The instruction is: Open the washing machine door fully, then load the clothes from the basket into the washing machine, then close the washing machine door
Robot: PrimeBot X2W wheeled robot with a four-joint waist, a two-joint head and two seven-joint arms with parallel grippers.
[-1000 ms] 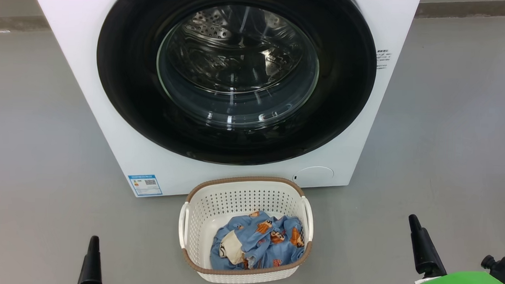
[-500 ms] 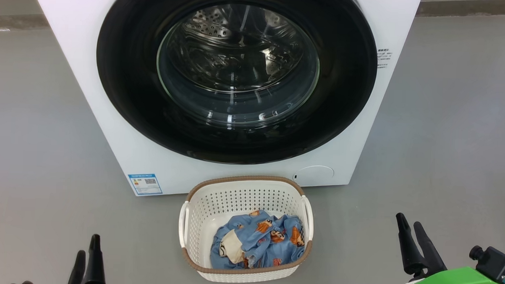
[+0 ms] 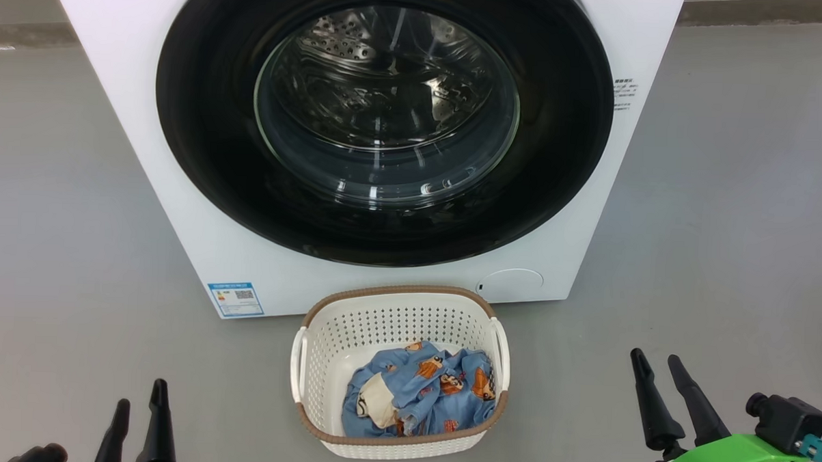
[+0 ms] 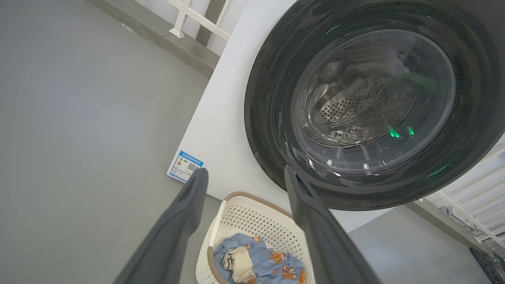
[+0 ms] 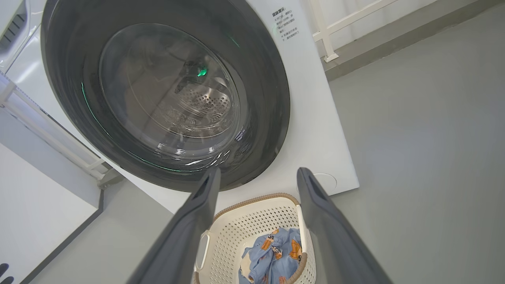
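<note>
The white washing machine [image 3: 259,267] stands ahead with its round black door [image 3: 202,135] flat against the front, drum visible through the glass bowl. On the floor before it sits the cream perforated basket [image 3: 401,313] holding the light blue clothes [image 3: 426,392] with orange figures. My left gripper [image 3: 142,394] is at the lower left, open and empty, well left of the basket. Right of the basket, my right gripper [image 3: 654,362] also stands open and empty. Both wrist views look past open fingers [image 4: 193,197] [image 5: 209,193] at the door [image 4: 272,98] [image 5: 264,90] and basket [image 4: 256,221] [image 5: 244,225].
Grey floor [image 3: 726,201] surrounds the machine on both sides. A blue sticker [image 3: 235,299] marks its lower left corner. White railings [image 4: 197,19] [image 5: 335,23] and a low kerb stand behind the machine.
Both grippers have turned so that each now shows two spread fingers; the right one has shifted left toward the basket. Machine, door, basket and clothes are unmoved.
</note>
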